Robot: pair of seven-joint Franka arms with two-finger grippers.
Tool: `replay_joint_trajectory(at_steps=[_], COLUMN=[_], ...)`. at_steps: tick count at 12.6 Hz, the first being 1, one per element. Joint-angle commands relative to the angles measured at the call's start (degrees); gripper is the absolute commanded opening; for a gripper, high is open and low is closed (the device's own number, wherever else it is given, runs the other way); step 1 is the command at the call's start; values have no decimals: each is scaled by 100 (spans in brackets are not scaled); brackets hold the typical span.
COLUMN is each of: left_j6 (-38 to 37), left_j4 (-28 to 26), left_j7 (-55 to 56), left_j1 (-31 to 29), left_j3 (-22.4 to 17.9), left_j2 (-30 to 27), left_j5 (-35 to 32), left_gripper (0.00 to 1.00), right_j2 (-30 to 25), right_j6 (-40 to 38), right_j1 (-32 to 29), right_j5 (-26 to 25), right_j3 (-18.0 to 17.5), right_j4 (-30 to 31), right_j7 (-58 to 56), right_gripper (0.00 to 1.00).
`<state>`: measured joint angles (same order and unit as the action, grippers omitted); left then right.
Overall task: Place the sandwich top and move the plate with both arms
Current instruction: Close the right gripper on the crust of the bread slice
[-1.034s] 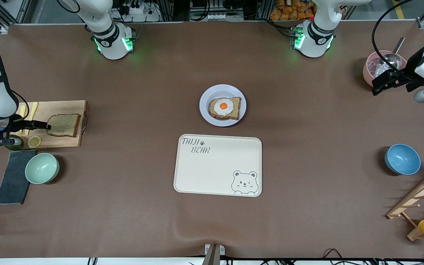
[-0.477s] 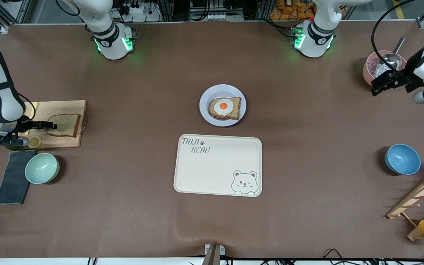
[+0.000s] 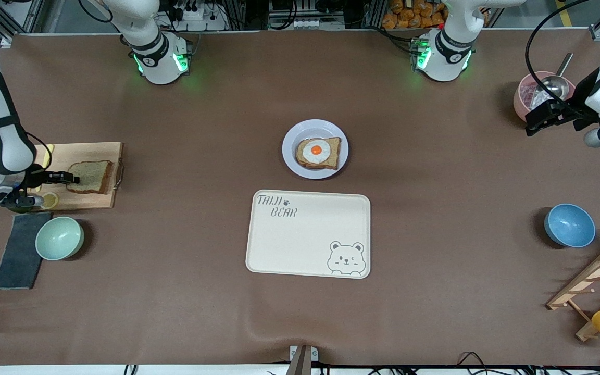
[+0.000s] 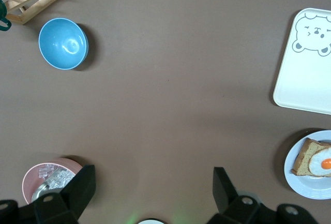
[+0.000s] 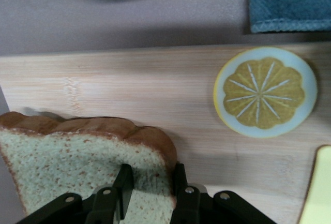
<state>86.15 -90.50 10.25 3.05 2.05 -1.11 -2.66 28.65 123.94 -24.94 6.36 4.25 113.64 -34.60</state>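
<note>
- Nothing is placed yet: the plain square slice of light-brown wholemeal bread (image 3: 91, 176), the sandwich top, lies on the pale wooden cutting board (image 3: 89, 156), well toward the right arm's end of the bench from the round lavender-white plate (image 3: 292, 138).
- The right gripper (image 5: 150, 185) is closing its fingers (image 5: 124, 182) on the slice's crust edge; lifting looks next.
- The plate, carrying the egg-topped bread slice (image 3: 318, 152), sits mid-bench; moving it remains.
- The left gripper (image 4: 150, 190) waits, fingers spread wide and empty, over the bench by the pink bowl with a metal scoop (image 3: 539, 91).
- Near the board: a lemon-slice coaster (image 5: 265, 92), mint-green bowl (image 3: 59, 238), dark cloth (image 3: 16, 255).
- The cream bear-printed tray (image 3: 308, 234) lies nearer the front camera than the plate; the path from board to plate looks unobstructed.
</note>
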Motion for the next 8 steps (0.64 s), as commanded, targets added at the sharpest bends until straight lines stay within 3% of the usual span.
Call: replay_joint_trajectory(at_steps=[1,8], left_j6=[33,42], left_j4=[-29,-29], left_j7=[3,3], left_j1=[-24,-33], left_j3=[15,15], left_j2=[-21,5], left_j5=[81,81], left_gripper=[100,100], right_j2=[53,-105], right_j6=[77,-203], right_j1=[-117,-90], right_j5=[5,5], right_j3=[-38,-47], right_j4=[9,-87], right_j7=[-248,-284], right_gripper=[0,0])
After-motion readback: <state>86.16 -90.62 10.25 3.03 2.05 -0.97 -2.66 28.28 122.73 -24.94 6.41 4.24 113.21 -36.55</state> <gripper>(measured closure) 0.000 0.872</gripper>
